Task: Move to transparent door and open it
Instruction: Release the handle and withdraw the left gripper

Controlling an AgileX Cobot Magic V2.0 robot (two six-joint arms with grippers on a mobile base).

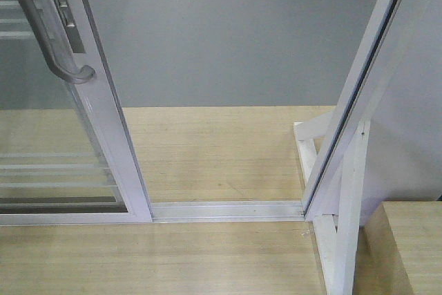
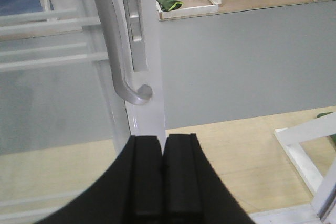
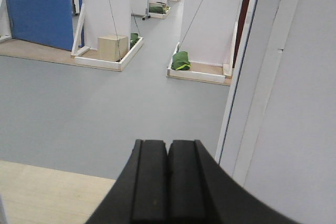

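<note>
While the transparent door (image 1: pixel 62 164) stands at the left of the front view with a clear gap between its white edge and the fixed frame post (image 1: pixel 359 101) on the right, the opening looks already partly made, though whether it is wide enough to count as finished is a judgement I cannot settle from here. Its bottom rail sits in the floor track (image 1: pixel 228 209) that runs across the wooden floor (image 1: pixel 207 150). The curved grey pull handle (image 2: pixel 118 51) runs nearly vertical along the door's right edge, its hooked lower end just above and a little left of the left end effector (image 2: pixel 164 177), whose black fingers (image 2: pixel 147 177) are pressed together with nothing between them. A narrow lock plate (image 2: pixel 136 30) lies just beside the handle on the frame. The right end effector (image 3: pixel 168 182) is likewise pressed together and empty; it looks past the frame post toward open grey floor and touches nothing. So the left arm is clearly the nearer one: the handle lies ahead of it and slightly up. Since the handle's long axis is upright, any further sliding would probably call for pushing sideways, leftward along the track, against the handle or the door edge rather than pulling toward the robot.
</note>
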